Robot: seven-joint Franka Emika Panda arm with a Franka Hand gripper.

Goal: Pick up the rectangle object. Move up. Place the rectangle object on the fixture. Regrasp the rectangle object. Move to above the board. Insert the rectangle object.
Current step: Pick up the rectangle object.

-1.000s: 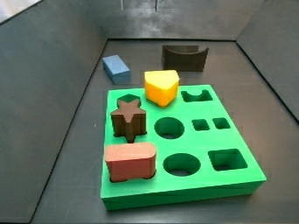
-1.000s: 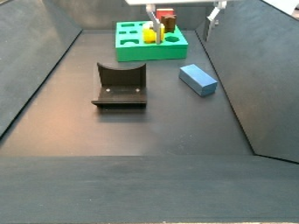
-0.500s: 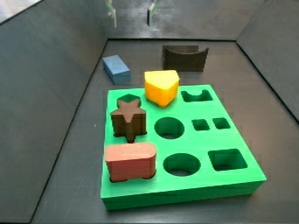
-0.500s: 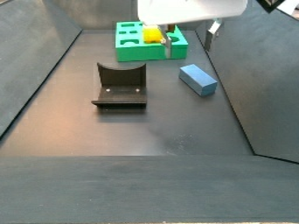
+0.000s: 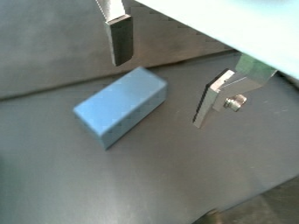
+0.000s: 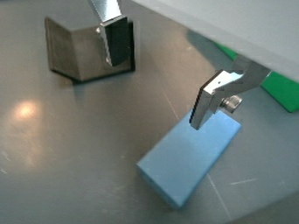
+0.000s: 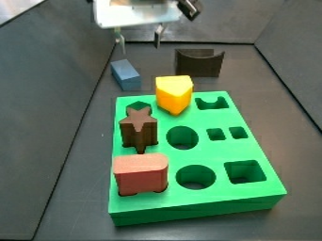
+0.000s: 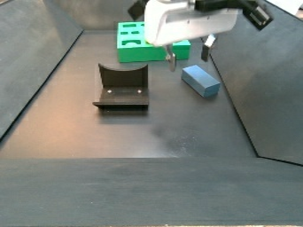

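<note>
Hovering above the dark floor, the gripper (image 5: 163, 74) hangs with its two silver fingers spread wide and nothing between them. In both wrist views the rectangle object (image 5: 121, 106) lies flat on the floor below the fingers, a plain blue-grey block longer than it is wide. One finger (image 5: 118, 37) stands clear of the block's long side, and the opposite finger (image 6: 216, 98) hangs over one end of the block (image 6: 191, 161), apart from it as far as can be told.

In a side view the gripper (image 7: 138, 38) sits near the back wall, just above the rectangle object (image 7: 124, 72), which rests on the floor beside the far left corner of the board (image 7: 258, 198). From the opposite side view the gripper (image 8: 190, 55) hangs over the near end of the block (image 8: 200, 81), with the board (image 8: 142, 51) behind it.

The fixture (image 8: 120, 88) stands on the floor well apart from the block, empty; it also shows in a wrist view (image 6: 86, 50) behind one finger and in a side view (image 7: 199, 62) at the back.

On the board a yellow block (image 7: 174, 93), a dark brown star-shaped piece (image 7: 138, 125) and a reddish-brown rounded block (image 7: 139, 175) sit in their holes, while several round and square holes stay open.
</note>
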